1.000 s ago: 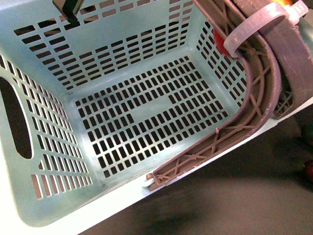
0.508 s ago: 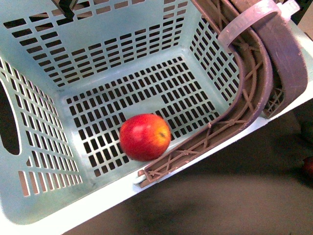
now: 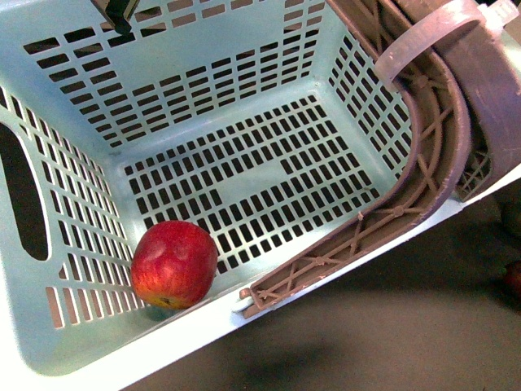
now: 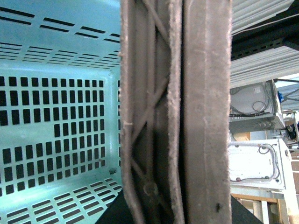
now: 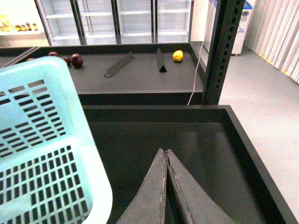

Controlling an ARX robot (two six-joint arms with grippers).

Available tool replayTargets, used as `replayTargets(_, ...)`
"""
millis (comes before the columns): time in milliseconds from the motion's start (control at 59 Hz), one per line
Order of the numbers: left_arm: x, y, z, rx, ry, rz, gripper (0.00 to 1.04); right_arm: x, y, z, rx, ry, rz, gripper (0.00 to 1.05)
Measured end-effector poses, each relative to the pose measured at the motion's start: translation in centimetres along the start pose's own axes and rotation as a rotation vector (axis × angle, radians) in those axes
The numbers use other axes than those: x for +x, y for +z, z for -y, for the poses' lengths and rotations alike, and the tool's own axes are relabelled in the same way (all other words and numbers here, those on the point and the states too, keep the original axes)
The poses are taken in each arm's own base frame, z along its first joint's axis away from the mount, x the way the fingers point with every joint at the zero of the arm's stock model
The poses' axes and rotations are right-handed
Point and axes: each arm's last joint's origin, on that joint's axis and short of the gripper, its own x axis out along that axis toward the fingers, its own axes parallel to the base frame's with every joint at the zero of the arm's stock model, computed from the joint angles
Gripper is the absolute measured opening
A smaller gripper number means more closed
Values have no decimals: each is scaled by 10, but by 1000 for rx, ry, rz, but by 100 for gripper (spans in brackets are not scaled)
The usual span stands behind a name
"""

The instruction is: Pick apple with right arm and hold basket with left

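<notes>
The red apple [image 3: 173,264] lies inside the mint-blue basket [image 3: 73,342], in its near left corner against the wall. The basket's brown handles [image 3: 440,122] curve along its right side with a white zip tie [image 3: 415,41] round them. My left gripper is shut on the basket's brown handles [image 4: 187,116], which fill the left wrist view; its fingers are hidden behind them. My right gripper [image 5: 165,151] is shut and empty over a dark bin, with the basket's corner [image 5: 70,140] beside it.
A dark shelf bin [image 5: 187,135] lies under the right gripper, with a black upright post [image 5: 224,46] at its far corner. On the shelf behind are dark fruits [image 5: 74,59] and a yellow fruit [image 5: 178,55]. A small dark red fruit [image 3: 513,278] shows at the right edge.
The apple appeared in the basket, landing near the middle of the floor, and has since rolled to the near left corner. The basket shifted slightly.
</notes>
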Motion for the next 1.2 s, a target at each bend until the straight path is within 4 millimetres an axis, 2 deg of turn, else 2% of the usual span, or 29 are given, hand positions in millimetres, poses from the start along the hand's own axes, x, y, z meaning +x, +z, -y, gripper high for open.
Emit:
replayTargets(237, 0, 0, 0, -1, -3, -4, 15, -19, -10, 0, 0, 2, -1, 2)
replayTargets(610, 0, 1, 0, -2, 0, 4, 15, -37, -22, 0, 0, 2, 14, 2)
replayTargets(1203, 0, 2, 1, -2, -2, 4, 15, -54, -18, 0, -1, 2, 28, 2)
